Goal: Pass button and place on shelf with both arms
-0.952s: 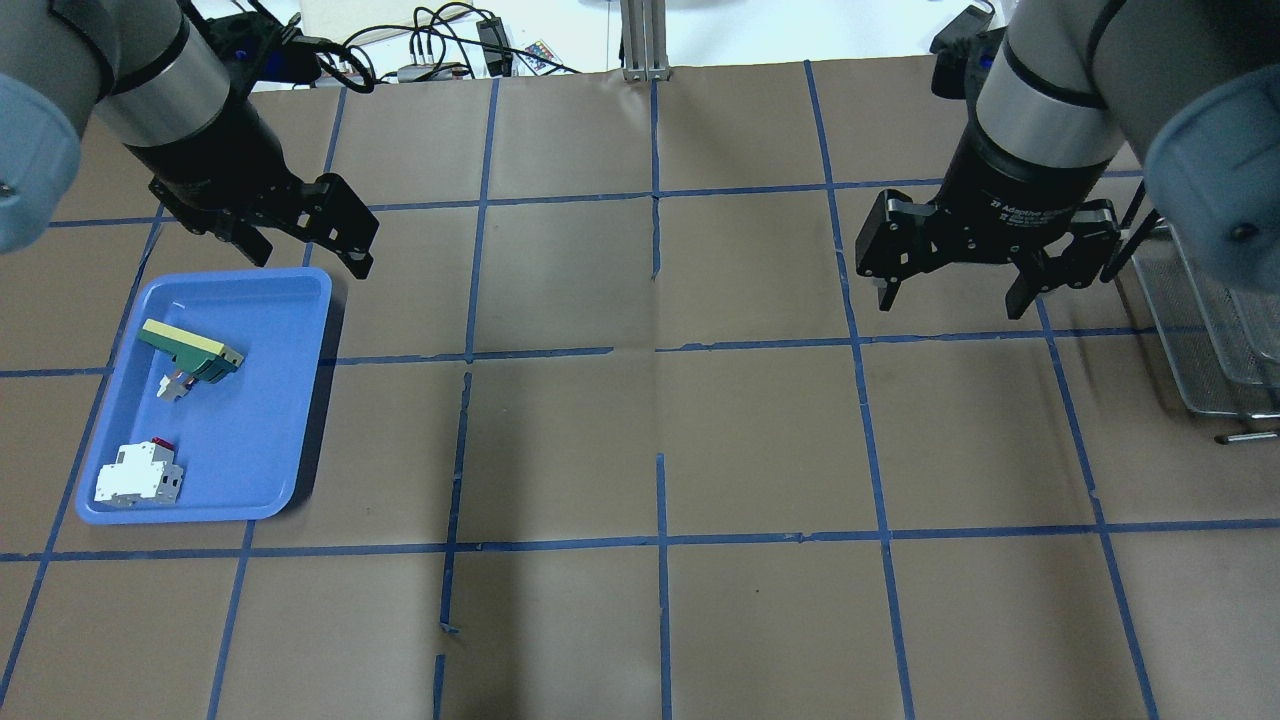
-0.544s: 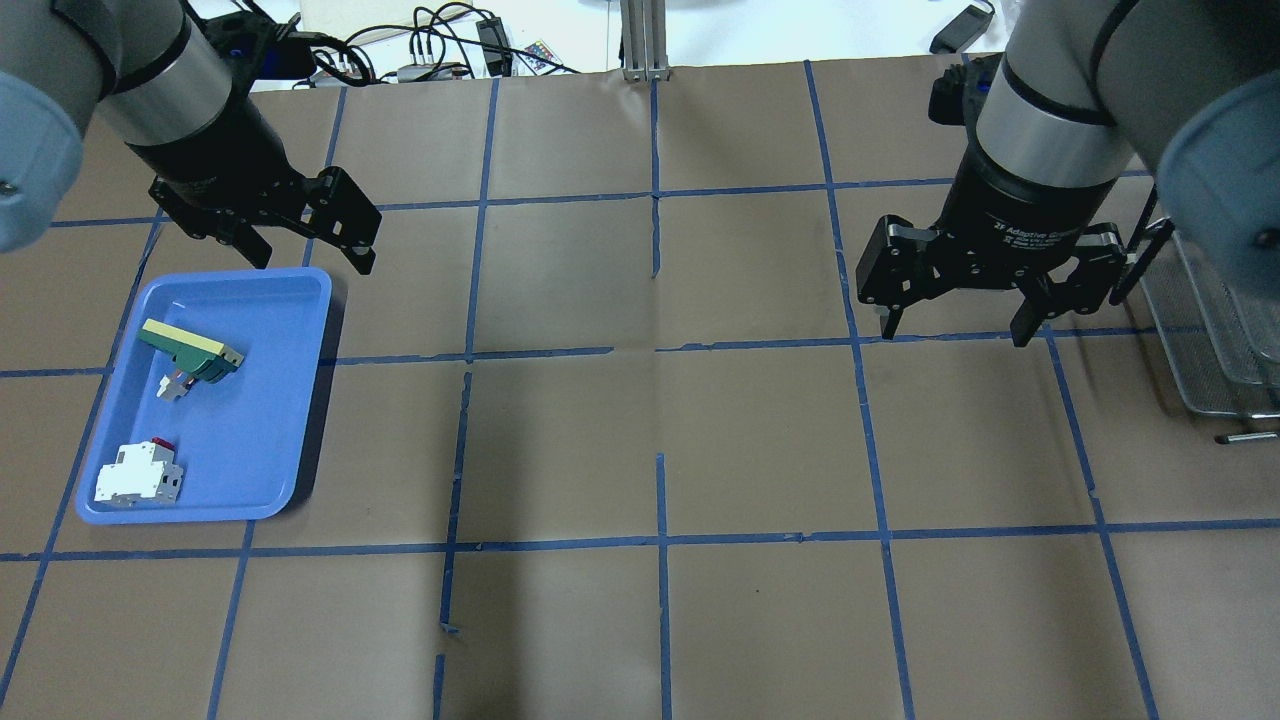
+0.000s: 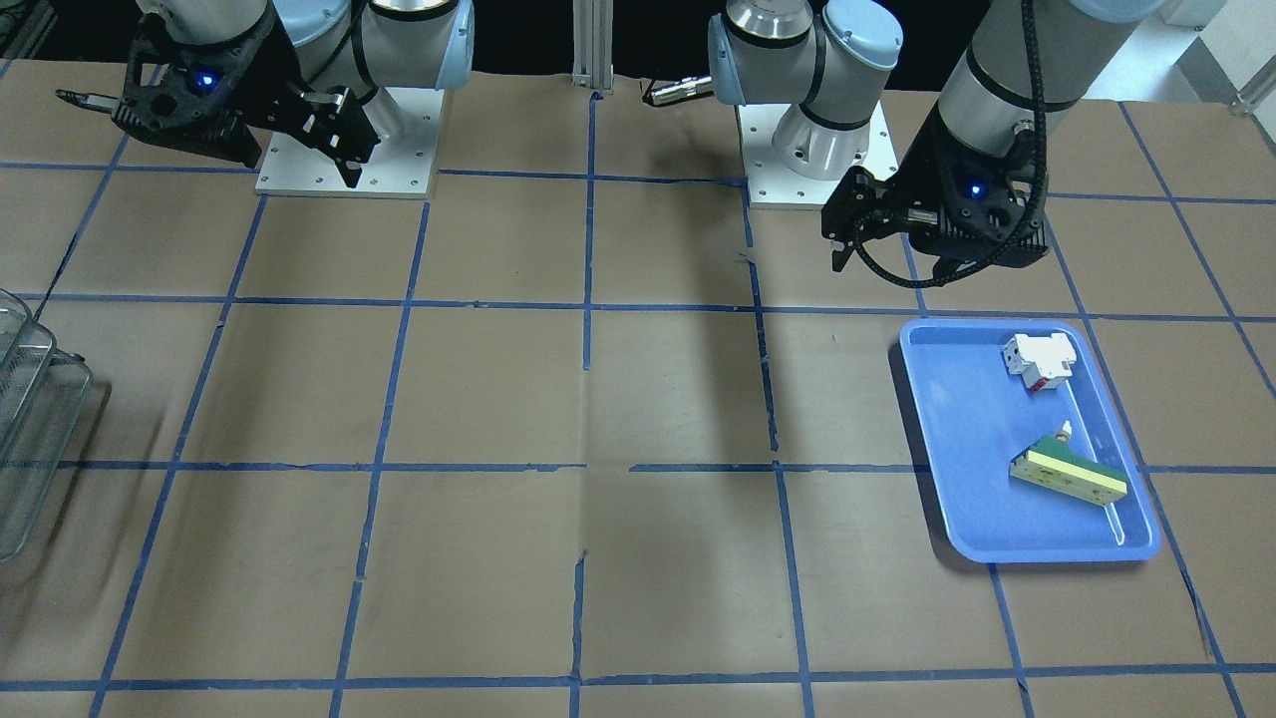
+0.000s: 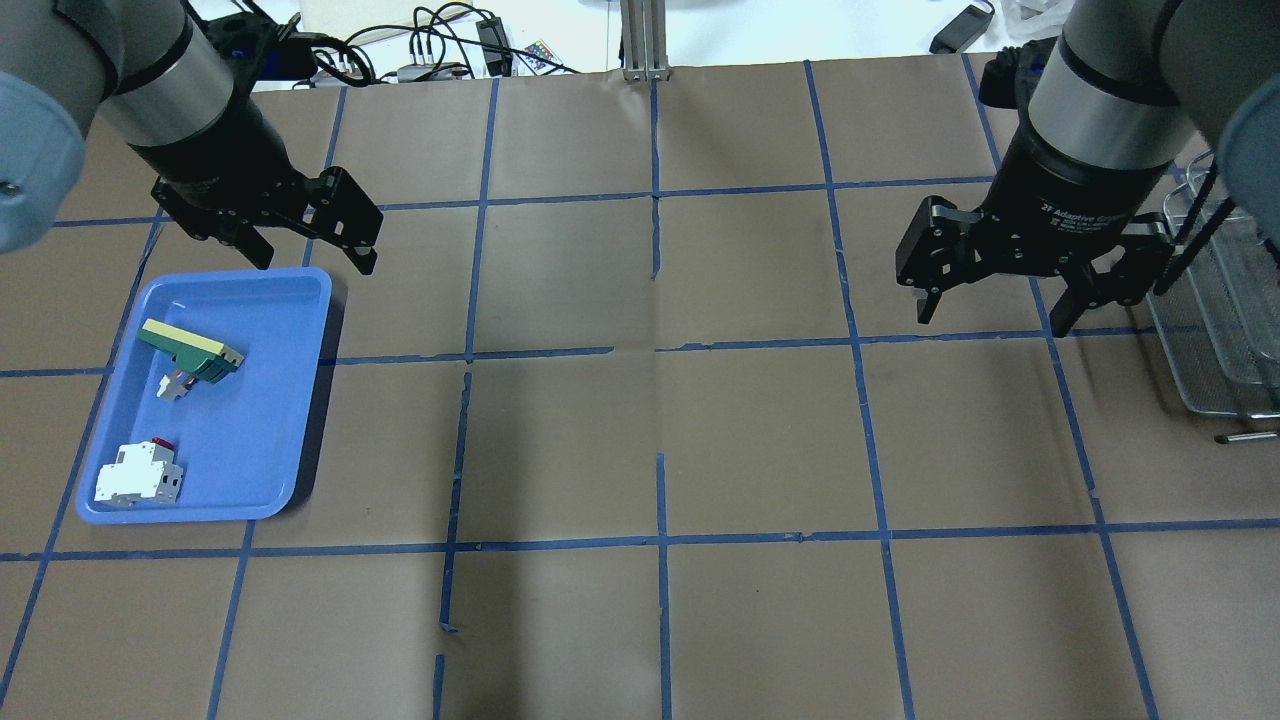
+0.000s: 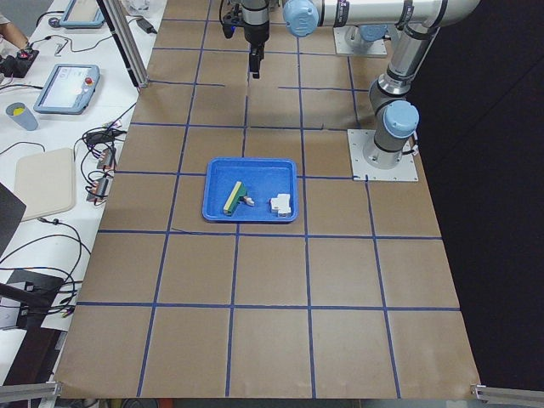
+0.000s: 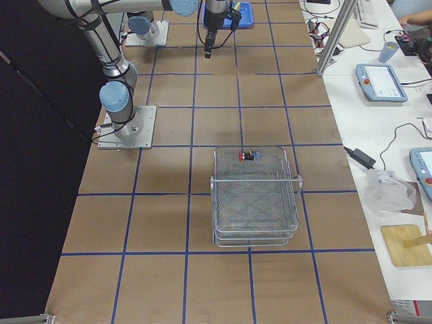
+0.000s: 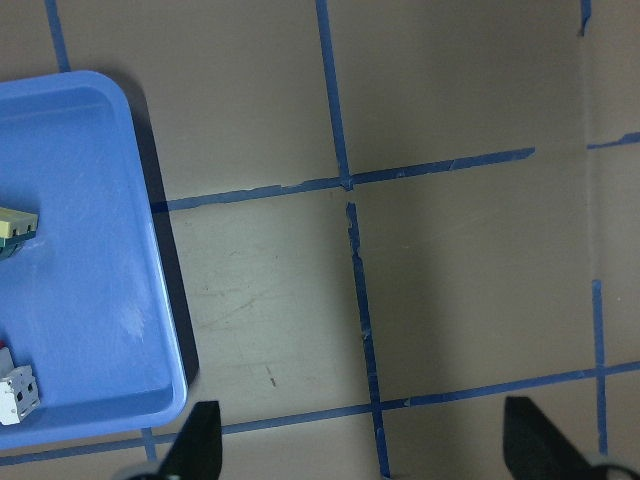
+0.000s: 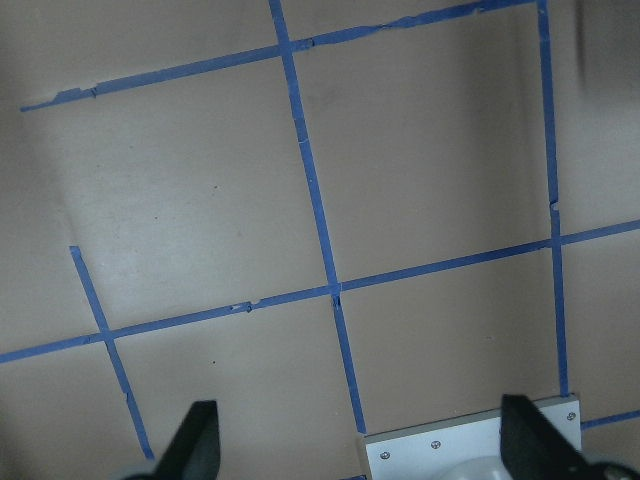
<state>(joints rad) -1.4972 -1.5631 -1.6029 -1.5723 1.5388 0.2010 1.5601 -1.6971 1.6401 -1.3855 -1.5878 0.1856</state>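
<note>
The button (image 6: 247, 156), red-capped with a black body, lies inside the silver wire shelf (image 6: 256, 202) near its far edge; only the exterior right view shows it. The shelf's edge also shows in the overhead view (image 4: 1215, 330) and in the front view (image 3: 30, 429). My right gripper (image 4: 992, 318) hangs open and empty above the table, just left of the shelf. My left gripper (image 4: 312, 262) hangs open and empty over the bare table to the right of the blue tray (image 4: 290, 420). Both wrist views show wide-open fingertips (image 7: 200, 445) (image 8: 200, 440) with nothing between them.
The blue tray holds a yellow-green flat block (image 4: 190, 350) and a white-and-red switch block (image 4: 138, 474). Cables lie past the table's far edge (image 4: 430, 45). The right arm's base plate (image 8: 470, 445) shows under its wrist.
My right gripper has moved to the right, closer to the shelf, still open. My left gripper has hardly moved.
</note>
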